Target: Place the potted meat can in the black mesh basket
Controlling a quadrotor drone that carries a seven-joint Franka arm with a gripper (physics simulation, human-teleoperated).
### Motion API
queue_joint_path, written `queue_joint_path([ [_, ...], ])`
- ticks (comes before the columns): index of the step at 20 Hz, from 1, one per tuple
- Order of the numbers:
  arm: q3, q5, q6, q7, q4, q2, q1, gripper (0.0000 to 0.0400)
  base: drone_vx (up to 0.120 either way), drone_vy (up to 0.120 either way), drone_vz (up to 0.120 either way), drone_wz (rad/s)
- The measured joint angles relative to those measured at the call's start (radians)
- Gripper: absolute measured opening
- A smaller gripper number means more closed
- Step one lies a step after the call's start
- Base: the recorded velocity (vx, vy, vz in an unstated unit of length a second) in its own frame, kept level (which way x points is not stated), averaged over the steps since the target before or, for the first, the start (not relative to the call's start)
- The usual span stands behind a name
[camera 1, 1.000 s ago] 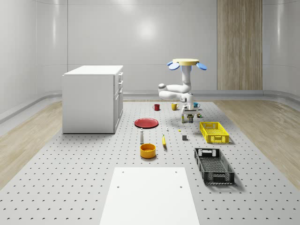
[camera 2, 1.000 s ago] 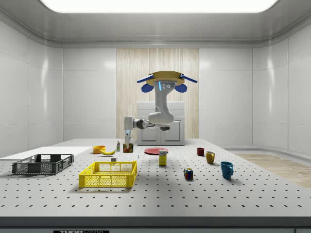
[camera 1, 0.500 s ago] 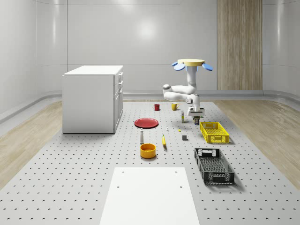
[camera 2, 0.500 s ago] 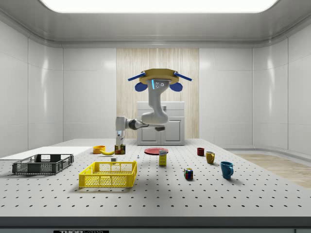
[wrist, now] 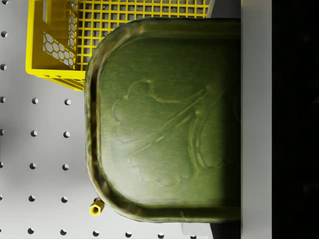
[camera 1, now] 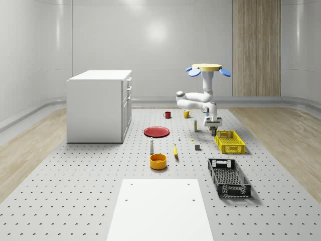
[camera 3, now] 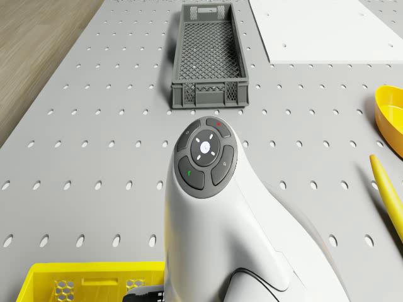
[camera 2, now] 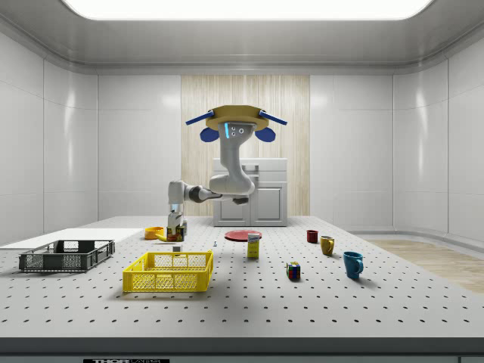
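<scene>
Claw (camera 1: pixel 213 130) clamped on the potted meat can (wrist: pixel 164 119) — rigid, smooth metal, gripped across flat sides — yellow crate (wrist: pixel 119 30) just below, black mesh basket (camera 3: pixel 208 53) ahead

The white arm (camera 3: pixel 214 214) reaches over the perforated table (camera 3: pixel 94 157) — black mesh basket (camera 3: pixel 209 56) ahead, yellow crate (camera 3: pixel 88 283) just beside the gripper.

A simulated lab or test room: a large perforated optical-bench floor (camera 1: pixel 75 191) dotted with regular holes, smooth grey panelled walls (camera 1: pixel 150 45) with one wood-slat panel (camera 1: pixel 256 47) on the far side, a white cabinet (camera 1: pixel 99 105), and a glowing ceiling light panel (camera 2: pixel 246 7)
</scene>
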Motion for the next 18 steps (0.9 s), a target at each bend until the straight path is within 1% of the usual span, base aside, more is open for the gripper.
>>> queue_joint_path([
  [18, 0.002, 0.004, 0.01, 0.002, 0.0, -0.011, -0.003, 0.0281, 0.12, 0.0, 0.0, 0.0],
])
